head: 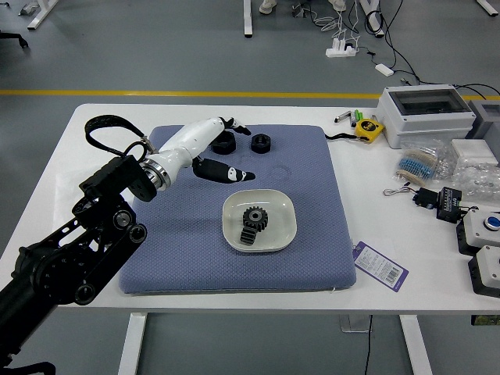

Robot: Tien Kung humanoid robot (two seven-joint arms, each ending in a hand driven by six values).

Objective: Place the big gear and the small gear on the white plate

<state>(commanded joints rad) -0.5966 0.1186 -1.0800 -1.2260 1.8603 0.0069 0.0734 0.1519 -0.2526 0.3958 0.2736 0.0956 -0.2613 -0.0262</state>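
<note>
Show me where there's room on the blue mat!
Bare mat lies left and right of the white plate, and nearer the robot. It's crowded on the plate, around the gears, and farther back, by the black parts and left hand.

**Other items noted on white table (391, 297)**

Blue mat (312, 258): large black nut (223, 142) near small black nut (261, 144), far side. Right of mat: yellow tape measure (369, 130) just beside white box (428, 134); nearer, clear bag (416, 166), black connector (448, 205). Label (380, 266) beside mat's right edge.

On the table (449, 293) we list: mat (320, 234); on it, plate (286, 228); in the plate, two gears (255, 218); behind the plate, two nuts (261, 144); right of the mat, tag (380, 266).
</note>
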